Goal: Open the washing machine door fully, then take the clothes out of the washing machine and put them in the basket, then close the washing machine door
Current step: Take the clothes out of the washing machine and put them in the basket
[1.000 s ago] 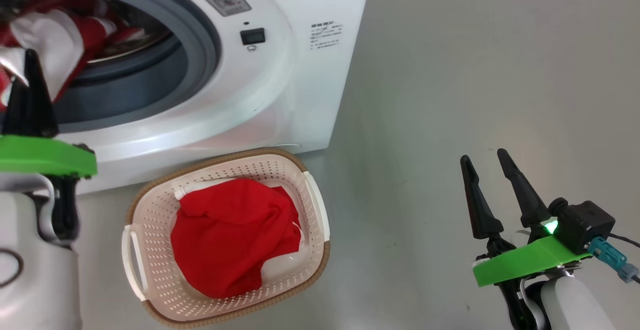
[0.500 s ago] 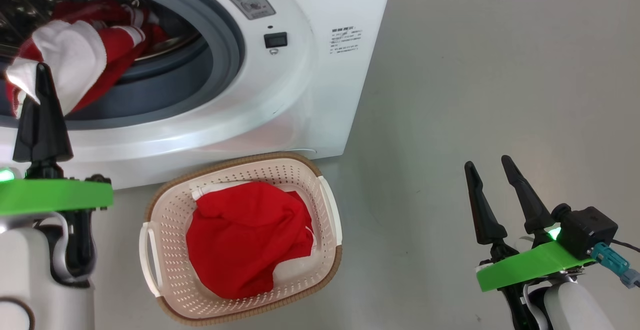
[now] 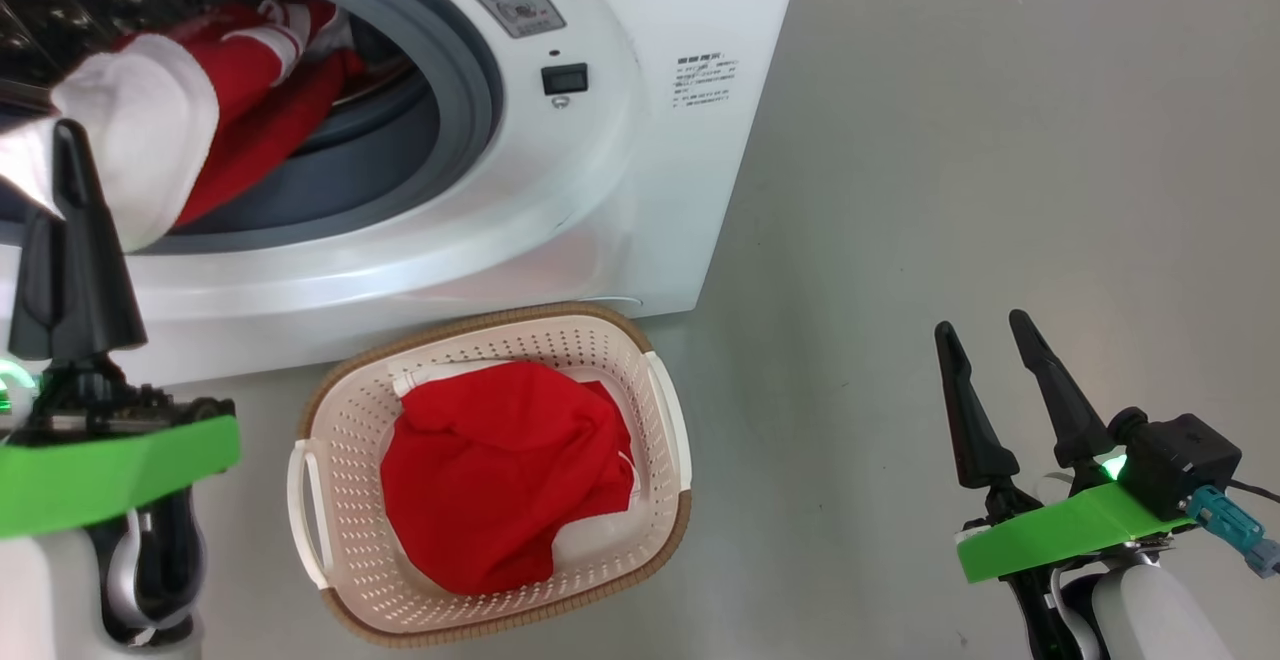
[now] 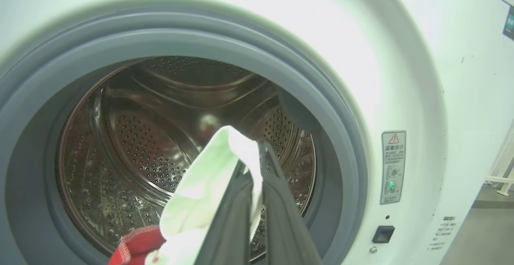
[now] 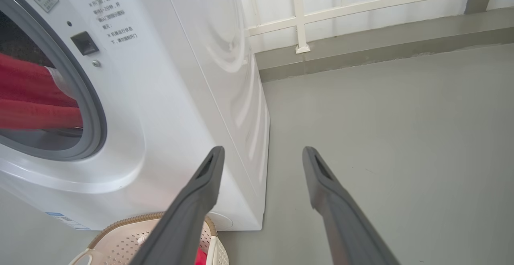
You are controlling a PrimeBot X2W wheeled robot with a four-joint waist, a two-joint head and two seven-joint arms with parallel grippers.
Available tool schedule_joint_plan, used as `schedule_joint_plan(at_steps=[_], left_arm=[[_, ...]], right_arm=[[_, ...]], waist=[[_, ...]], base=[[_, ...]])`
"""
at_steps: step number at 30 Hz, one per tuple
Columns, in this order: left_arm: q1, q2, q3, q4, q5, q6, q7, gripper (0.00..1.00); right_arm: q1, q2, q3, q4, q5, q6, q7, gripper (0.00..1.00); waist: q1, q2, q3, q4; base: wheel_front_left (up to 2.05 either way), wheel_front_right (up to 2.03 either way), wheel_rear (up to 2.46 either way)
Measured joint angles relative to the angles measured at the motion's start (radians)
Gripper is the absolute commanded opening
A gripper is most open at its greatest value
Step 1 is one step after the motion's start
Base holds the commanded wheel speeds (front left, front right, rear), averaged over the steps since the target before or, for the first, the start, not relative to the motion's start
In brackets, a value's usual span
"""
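Left gripper clenched on red-and-white soft cloth garment at mouth of white front-loading washer, to haul it into cream perforated plastic basket at 5 o'clock; right gripper released, spare.

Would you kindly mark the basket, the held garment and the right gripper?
basket (image 3: 350, 480), head view, left perforated wall.
held garment (image 3: 150, 130), head view, white panel.
right gripper (image 3: 980, 322), head view, midway between fingertips.
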Motion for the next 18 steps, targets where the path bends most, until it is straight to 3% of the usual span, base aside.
schedule_joint_plan(at_steps=[15,18], left_arm=[[0.059,-0.046,0.002,-0.350,0.028,0.000,-0.004,0.00],[0.070,-0.050,-0.009,-0.363,0.035,0.000,-0.004,0.00]], right_arm=[[0.000,0.000,-0.001,-0.002,0.000,0.000,0.000,1.00],[0.001,0.000,-0.001,-0.003,0.000,0.000,0.000,1.00]], waist=[[0.0000,0.0000,0.007,-0.006],[0.0000,0.0000,0.008,-0.005]], base=[[0.00,0.00,0.00],[0.00,0.00,0.00]])
